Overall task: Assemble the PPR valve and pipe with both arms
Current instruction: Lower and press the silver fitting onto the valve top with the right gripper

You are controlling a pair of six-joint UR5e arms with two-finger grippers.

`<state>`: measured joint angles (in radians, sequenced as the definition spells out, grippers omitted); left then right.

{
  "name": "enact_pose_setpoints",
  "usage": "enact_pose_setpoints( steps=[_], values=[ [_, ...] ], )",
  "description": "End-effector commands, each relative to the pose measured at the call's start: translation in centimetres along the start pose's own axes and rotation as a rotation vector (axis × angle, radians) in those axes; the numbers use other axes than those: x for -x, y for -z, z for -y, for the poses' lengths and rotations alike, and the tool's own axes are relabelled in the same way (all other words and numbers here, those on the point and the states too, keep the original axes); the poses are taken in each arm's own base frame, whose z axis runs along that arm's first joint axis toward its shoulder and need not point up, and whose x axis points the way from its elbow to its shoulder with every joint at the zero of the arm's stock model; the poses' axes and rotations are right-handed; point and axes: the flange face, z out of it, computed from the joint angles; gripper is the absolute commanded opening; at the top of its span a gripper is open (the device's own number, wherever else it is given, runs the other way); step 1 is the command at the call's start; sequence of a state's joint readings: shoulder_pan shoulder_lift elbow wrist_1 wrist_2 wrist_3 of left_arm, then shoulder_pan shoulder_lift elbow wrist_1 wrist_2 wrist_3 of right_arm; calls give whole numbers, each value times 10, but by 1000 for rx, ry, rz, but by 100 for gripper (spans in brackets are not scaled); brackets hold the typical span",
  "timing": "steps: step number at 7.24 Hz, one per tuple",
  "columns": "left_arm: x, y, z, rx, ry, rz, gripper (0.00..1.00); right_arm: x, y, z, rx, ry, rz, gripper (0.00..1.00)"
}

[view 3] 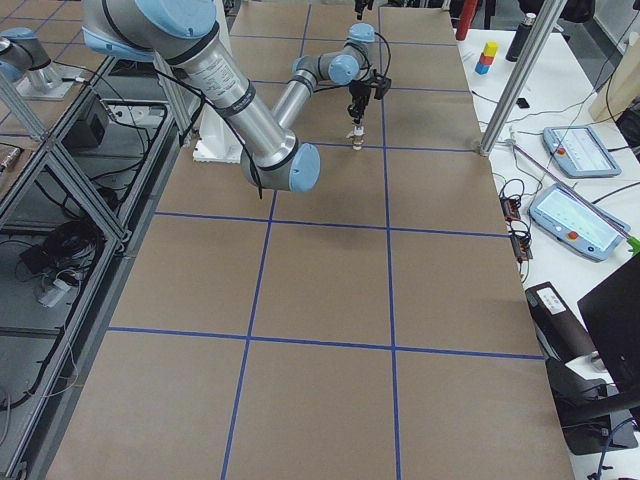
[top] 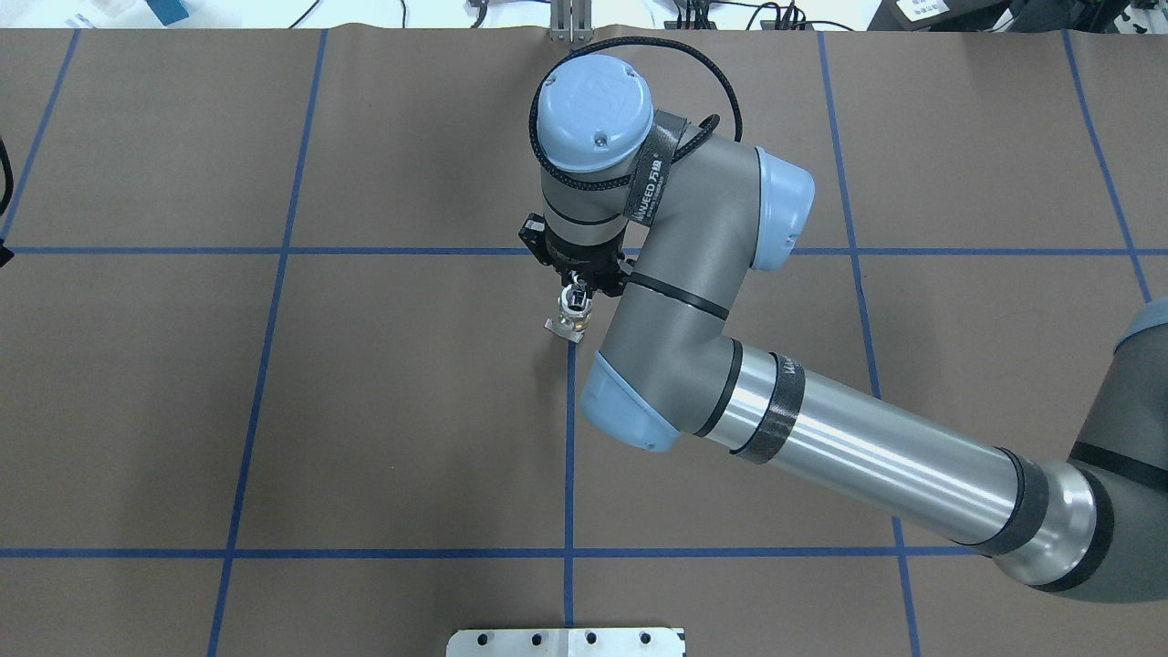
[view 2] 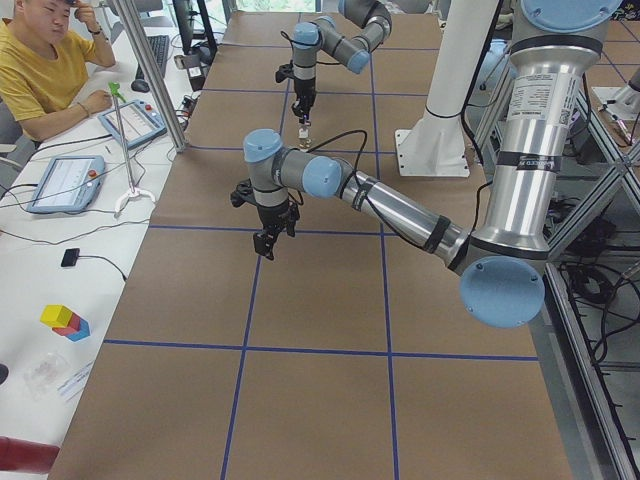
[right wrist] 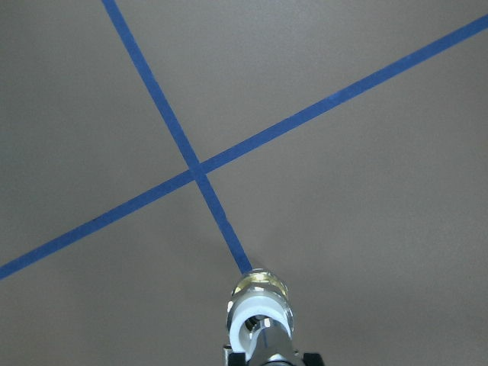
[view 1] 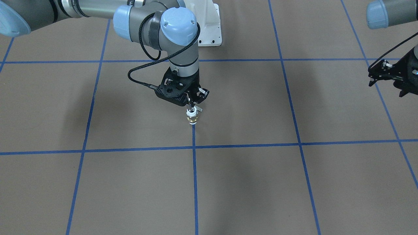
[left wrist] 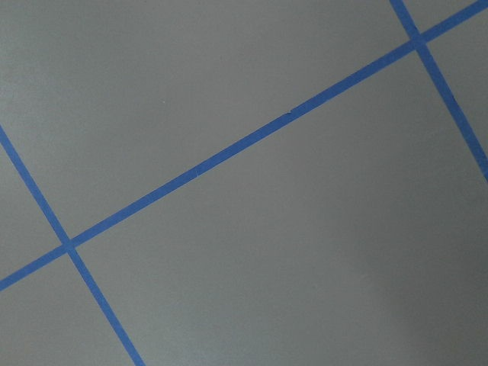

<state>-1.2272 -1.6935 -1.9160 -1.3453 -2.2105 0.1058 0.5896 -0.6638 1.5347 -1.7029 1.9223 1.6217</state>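
Observation:
The PPR valve (view 1: 192,118), white with a brass band, stands upright on the brown table at a blue tape line. It also shows in the overhead view (top: 575,317) and the right wrist view (right wrist: 258,303). My right gripper (view 1: 192,107) points straight down over it. It is shut on the pipe (right wrist: 264,341), a small silvery stub whose lower end sits in the valve's white top ring. My left gripper (view 1: 386,89) hangs open and empty far off at the table's left side, above bare table. The left wrist view shows only table and tape.
Blue tape lines (top: 569,456) divide the brown table into squares. The robot's white base plate (view 1: 209,32) is behind the right gripper. A seated person (view 2: 40,70) and tablets (view 2: 62,182) are on a side desk beyond the table's edge.

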Motion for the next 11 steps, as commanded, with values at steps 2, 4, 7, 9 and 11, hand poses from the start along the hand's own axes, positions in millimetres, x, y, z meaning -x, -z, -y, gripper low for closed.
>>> enact_pose_setpoints(
  steps=[2, 4, 7, 9, 11],
  values=[
    [0, 0, 0, 0, 2, 0, 100, 3, 0, -1, 2, 7, 26, 0],
    [0, 0, 0, 0, 2, 0, 100, 2, -8, 0, 1, 6, 11, 0],
    [0, 0, 0, 0, 2, 0, 100, 2, -8, 0, 3, 6, 11, 0],
    [0, 0, 0, 0, 2, 0, 100, 2, -10, -2, -3, 9, 10, 44],
    [0, 1, 0, -2, 2, 1, 100, 2, -14, -7, -20, 26, 29, 61]
  ],
)
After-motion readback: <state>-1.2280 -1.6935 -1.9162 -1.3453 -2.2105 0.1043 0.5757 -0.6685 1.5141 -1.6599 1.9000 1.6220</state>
